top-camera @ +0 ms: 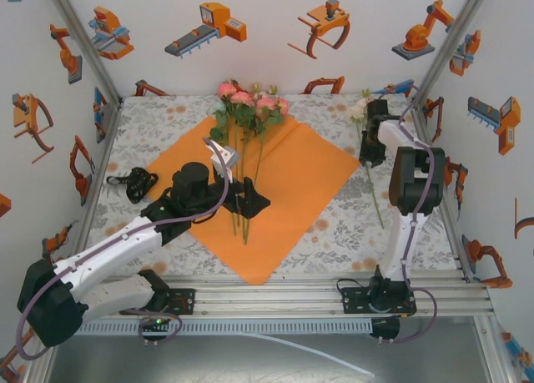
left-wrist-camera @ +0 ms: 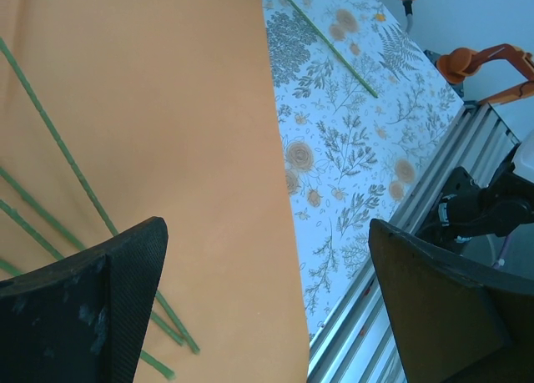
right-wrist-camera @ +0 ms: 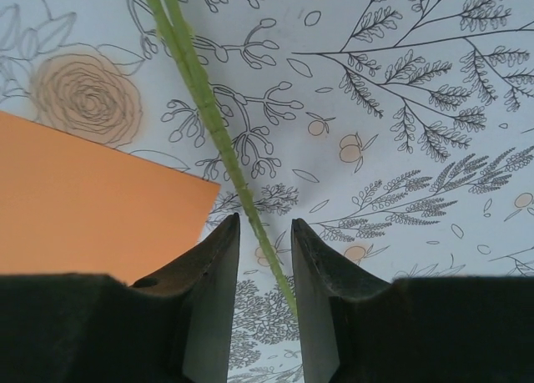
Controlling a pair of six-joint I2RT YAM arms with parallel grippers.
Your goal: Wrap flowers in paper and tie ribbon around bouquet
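Fingers of the right gripper [right-wrist-camera: 264, 262] stand narrowly apart, astride a single green stem [right-wrist-camera: 204, 108]. The gap is wider than the stem, so I judge it bracketed rather than clamped, though it lies closer to one finger than the other. The stem passes lengthwise through the gap and on away from the wrist, slanting slightly off the line of the fingers. It lies on the floral tablecloth [right-wrist-camera: 417, 108].

Seen from above, this stem lies flat along the right side of the table. Its white bloom [top-camera: 359, 109] points to the far end, its cut end toward the arm bases, and the gripper sits just below the bloom. A corner of the orange paper [right-wrist-camera: 75, 216] lies just beside the fingers, on the robot's left.

The other flowers [top-camera: 249, 103] rest on the paper, blooms far and stems roughly parallel to the lone one. The left gripper [left-wrist-camera: 265, 233] is over the paper near their stem ends, fingers wide apart and holding nothing. The black ribbon [top-camera: 133, 183] lies bunched at the far left, well apart.

The right arm is clearly nearer this stem. Once gripped, I judge it needs carrying sideways to the left, across its own long axis, to join the bunch.
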